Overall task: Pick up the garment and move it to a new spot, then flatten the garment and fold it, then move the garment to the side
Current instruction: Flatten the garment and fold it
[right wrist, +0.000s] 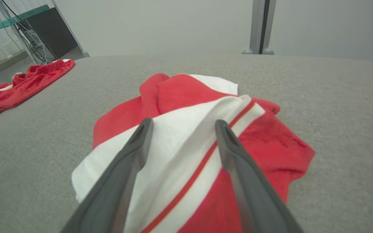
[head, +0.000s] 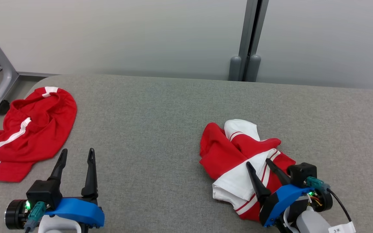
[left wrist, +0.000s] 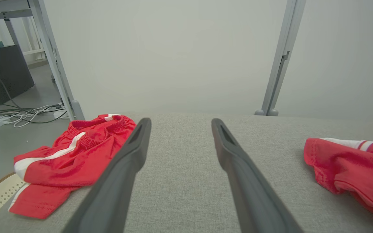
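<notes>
A crumpled red and white garment (head: pixel 230 152) lies on the grey table (head: pixel 154 123) at the right front. My right gripper (head: pixel 257 161) hovers over its near part, open, with nothing between the fingers. In the right wrist view the gripper (right wrist: pixel 184 120) frames the garment's (right wrist: pixel 180 94) white band and red stripe. My left gripper (head: pixel 78 150) stands open over bare table at the lower left. In the left wrist view that gripper (left wrist: pixel 180 120) points across the table, with an edge of the garment (left wrist: pixel 342 165) at the right.
Crumpled red shorts with white stripes (head: pixel 34 129) lie at the table's left edge, partly hanging over it. They also show left of my fingers as the shorts (left wrist: pixel 73 155). A grey partition post (head: pixel 249 42) stands behind the table. A wheeled frame leg (head: pixel 2 81) is beyond the far left corner.
</notes>
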Controlling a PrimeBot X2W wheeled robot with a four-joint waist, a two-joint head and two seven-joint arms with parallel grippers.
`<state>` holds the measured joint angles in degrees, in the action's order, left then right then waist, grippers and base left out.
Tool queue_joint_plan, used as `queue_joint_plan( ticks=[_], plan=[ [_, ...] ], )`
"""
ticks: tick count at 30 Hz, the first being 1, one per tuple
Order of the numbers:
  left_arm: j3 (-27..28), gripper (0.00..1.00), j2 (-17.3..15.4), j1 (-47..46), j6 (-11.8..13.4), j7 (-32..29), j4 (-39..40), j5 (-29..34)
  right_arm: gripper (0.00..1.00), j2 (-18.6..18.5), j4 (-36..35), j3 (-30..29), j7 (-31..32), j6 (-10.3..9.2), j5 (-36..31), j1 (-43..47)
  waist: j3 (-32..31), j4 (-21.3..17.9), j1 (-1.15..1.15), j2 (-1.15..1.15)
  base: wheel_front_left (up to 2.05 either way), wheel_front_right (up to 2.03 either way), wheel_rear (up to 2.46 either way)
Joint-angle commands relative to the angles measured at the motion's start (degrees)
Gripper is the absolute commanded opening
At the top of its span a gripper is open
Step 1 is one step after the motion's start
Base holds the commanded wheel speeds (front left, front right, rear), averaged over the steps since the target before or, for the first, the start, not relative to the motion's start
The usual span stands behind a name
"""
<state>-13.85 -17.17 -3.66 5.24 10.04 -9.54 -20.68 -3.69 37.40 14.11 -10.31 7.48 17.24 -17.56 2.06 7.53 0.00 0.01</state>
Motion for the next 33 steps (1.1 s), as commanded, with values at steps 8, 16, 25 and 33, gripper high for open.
queue_joint_plan(
  ticks=[8,16,25,33],
  plan=[
    [-0.57,1.0,0.34,-1.62,-0.05,1.07,-1.36,-0.38,0.0,0.33,5.03,4.07,-3.25,0.03,4.72,-4.68,0.93,1.31,0.0,-0.01,0.0,0.0,0.0],
    [-0.82,1.0,0.48,-2.41,0.24,1.57,-1.69,-0.39,0.0,0.59,-2.01,9.68,-4.87,0.03,5.11,-9.62,0.66,2.93,0.0,-0.01,0.0,0.0,0.0],
    [-1.29,1.0,1.04,-2.99,0.21,2.11,-2.43,-0.79,0.0,0.7,-7.73,32.72,-4.57,0.02,14.19,-14.65,0.8,5.53,0.0,-0.01,0.0,0.0,0.0],
    [-1.57,1.0,1.42,-3.72,0.41,2.63,-3.13,-1.01,1.0,0.69,-8.87,48.02,-4.48,0.02,23.14,-16.33,1.83,6.27,0.0,-0.01,0.0,0.0,0.0]
  ],
)
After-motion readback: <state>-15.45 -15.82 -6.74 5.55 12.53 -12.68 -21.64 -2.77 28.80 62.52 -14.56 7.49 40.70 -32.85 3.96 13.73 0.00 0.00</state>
